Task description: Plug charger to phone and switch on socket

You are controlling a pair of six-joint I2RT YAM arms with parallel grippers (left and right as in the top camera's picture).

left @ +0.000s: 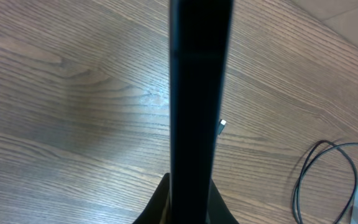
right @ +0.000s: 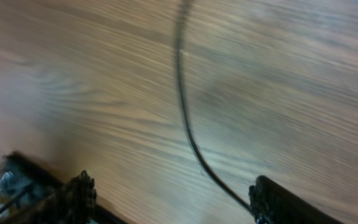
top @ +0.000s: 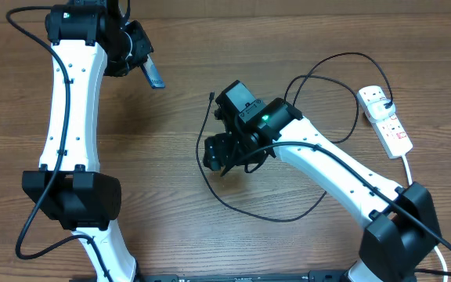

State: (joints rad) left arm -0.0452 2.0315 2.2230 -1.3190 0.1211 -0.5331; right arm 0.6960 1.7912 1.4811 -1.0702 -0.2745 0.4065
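2 grippers, left gripper [top: 142,61] clamped on phone [left: 194,93] held edge-on, right gripper [right: 169,190] with fingers apart, charger [right: 185,118] lying between them, socket [top: 386,117] well apart from both.

Wooden table [top: 210,31] bears 2 things: the black charger cable [right: 188,130] and, far right, the white socket strip [top: 388,121]

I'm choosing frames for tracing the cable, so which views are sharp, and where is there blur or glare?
Overhead: sharp and evenly lit, the charger clear against the table. Left wrist: wood grain crisp, a faint pale sheen left of the phone, which shows as a dark, featureless bar close to the lens. Right wrist: heavily blurred; grain smeared, the charger soft-edged.
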